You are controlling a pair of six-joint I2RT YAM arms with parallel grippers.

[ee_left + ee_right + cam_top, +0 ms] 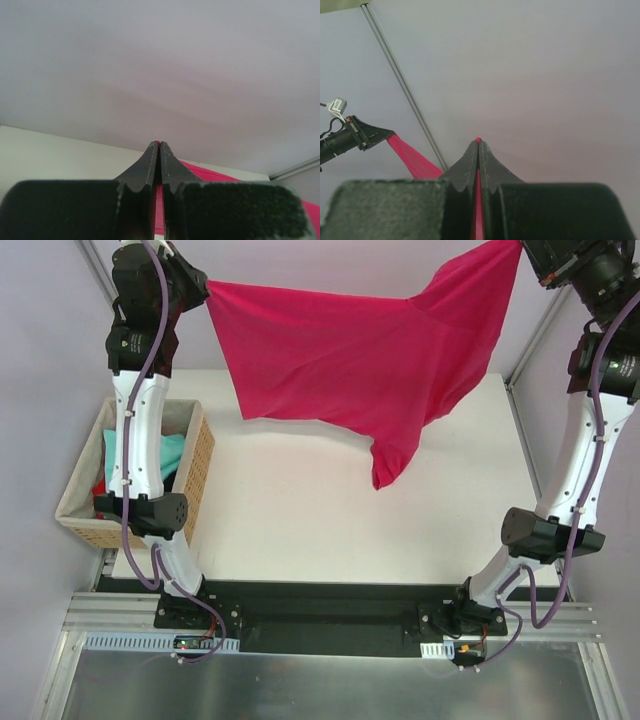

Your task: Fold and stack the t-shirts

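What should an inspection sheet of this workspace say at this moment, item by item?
Surface: white table, flat, no stains seen.
Job's things: crimson t-shirt stretched in the air, one part hanging low; teal t-shirt and red t-shirt in the basket.
Clutter: wicker basket at the table's left side.
Grippers: left gripper and right gripper both shut on the crimson t-shirt.
Cables: purple cables along both arms.
Surroundings: pale wall, metal frame post.
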